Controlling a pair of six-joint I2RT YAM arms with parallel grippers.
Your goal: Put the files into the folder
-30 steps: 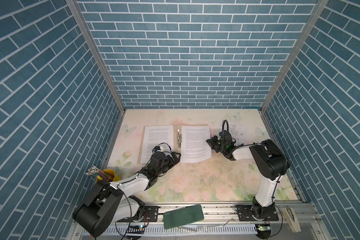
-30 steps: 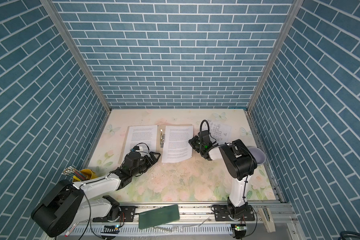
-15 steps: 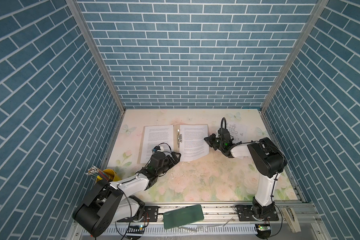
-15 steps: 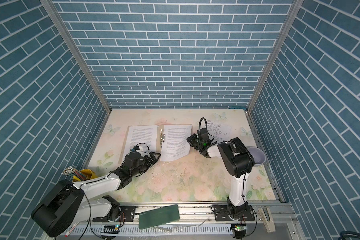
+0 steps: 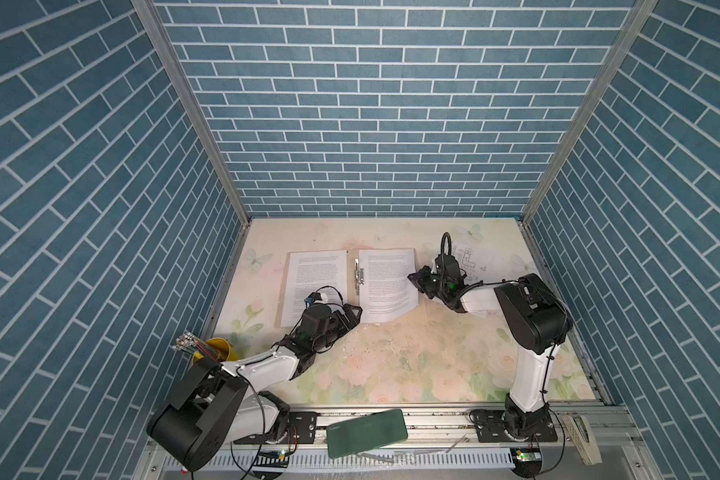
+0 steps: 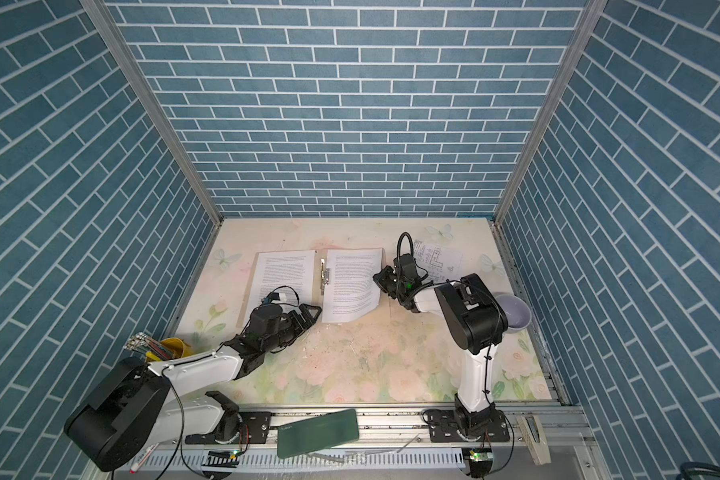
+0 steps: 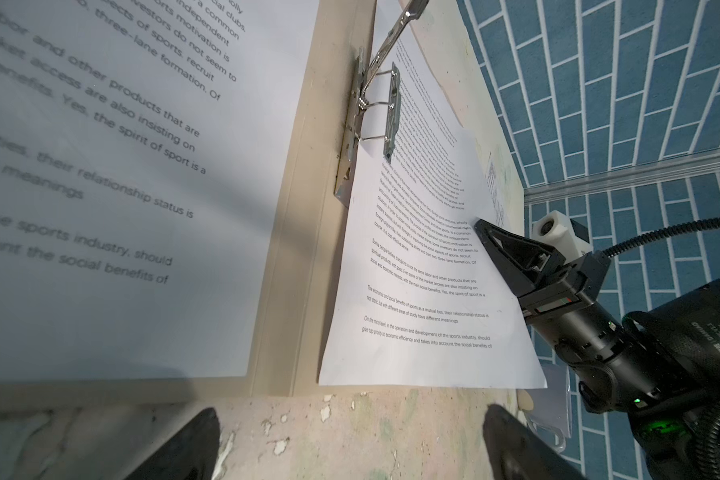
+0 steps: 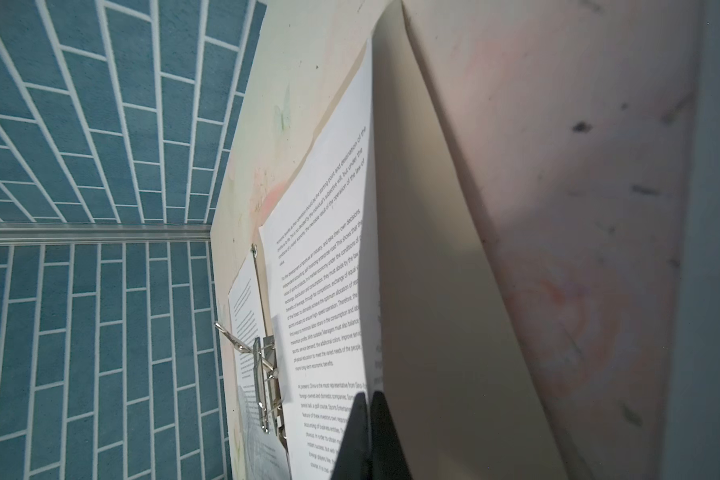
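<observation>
While R fingers [image 8: 387, 444] pinch right text sheet's edge, L fingers [image 7: 184, 451] gape.

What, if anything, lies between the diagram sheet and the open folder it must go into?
Only the right gripper, fingers shut at the right edge of the folder, sits between the diagram sheet and it; no other object does.

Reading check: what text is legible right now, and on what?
"the spirit of sport is a": left text sheet, lying in the open folder.
"On the micro level, in the operation": right text sheet.
Too small to read: diagram sheet, dark green case logo.
</observation>
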